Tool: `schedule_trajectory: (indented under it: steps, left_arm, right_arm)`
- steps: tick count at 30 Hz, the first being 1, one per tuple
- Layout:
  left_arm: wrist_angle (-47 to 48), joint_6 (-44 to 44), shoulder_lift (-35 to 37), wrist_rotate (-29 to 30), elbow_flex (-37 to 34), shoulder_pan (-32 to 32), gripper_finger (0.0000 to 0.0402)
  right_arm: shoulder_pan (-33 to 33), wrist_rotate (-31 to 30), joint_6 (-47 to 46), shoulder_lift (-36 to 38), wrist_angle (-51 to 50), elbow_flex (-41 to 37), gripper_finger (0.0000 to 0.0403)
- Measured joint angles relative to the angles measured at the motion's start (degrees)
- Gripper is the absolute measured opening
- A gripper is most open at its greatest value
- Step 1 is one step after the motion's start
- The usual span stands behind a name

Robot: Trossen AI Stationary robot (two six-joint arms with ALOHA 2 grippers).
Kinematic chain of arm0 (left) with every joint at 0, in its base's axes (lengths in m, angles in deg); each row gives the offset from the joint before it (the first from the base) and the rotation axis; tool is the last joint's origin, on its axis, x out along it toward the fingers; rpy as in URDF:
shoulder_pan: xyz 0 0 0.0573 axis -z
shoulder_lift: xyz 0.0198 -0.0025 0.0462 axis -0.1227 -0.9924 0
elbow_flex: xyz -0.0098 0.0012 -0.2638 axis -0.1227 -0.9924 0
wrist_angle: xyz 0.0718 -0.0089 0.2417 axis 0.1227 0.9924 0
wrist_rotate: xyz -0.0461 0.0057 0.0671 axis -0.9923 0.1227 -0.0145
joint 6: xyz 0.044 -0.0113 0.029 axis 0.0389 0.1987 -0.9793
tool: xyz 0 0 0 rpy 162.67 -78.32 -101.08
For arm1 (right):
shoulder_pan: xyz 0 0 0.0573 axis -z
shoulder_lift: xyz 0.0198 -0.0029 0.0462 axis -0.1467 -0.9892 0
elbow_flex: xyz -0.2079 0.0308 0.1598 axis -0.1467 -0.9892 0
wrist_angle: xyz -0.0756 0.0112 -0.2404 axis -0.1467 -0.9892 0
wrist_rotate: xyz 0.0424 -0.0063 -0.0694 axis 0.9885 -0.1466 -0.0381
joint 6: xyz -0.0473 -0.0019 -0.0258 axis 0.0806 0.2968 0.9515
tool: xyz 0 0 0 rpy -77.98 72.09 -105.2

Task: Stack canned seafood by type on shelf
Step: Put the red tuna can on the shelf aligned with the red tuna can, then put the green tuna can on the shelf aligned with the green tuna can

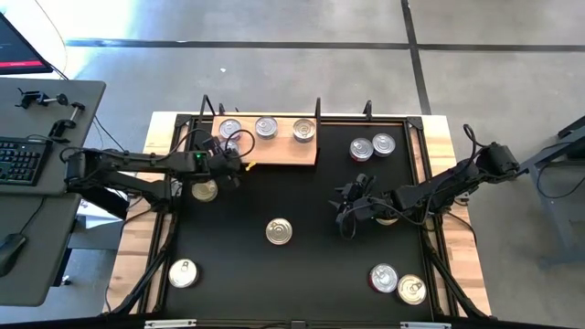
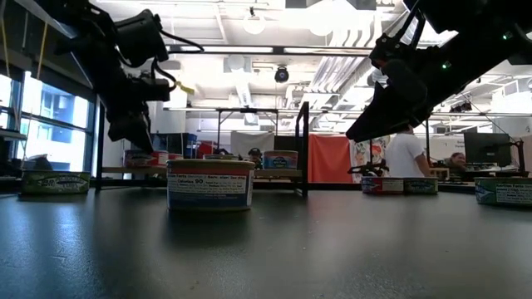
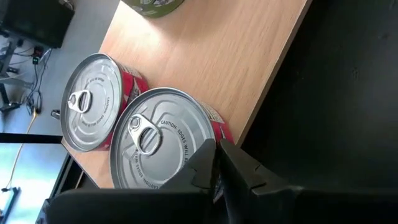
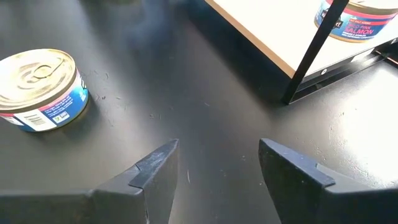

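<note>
The left gripper (image 1: 230, 163) is held over the shelf's (image 1: 279, 153) left end, fingers together, just beside two red-sided tins (image 3: 163, 146) standing there. The right gripper (image 4: 217, 165) is poised above the black mat (image 1: 302, 274) — jaws apart, nothing held — near a blue-labelled tin (image 4: 38, 88).

A green-labelled can (image 3: 153, 5) is cut off.
</note>
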Motion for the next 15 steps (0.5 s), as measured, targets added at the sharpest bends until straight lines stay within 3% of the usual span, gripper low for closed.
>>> schedule_trajectory:
  steps: [9, 15]
  left_arm:
    - [0.33, 1.67, 3.22, -0.07, 0.11, 0.12, 0.0104]
    - [0.31, 7.26, 9.80, -2.35, 0.11, 3.63, 0.0126]
  right_arm:
    - [0.00, -0.08, -0.92, 0.00, 0.34, 0.00, 0.0213]
    - [-0.01, -2.31, -3.88, -0.01, 2.74, 0.00, 0.0213]
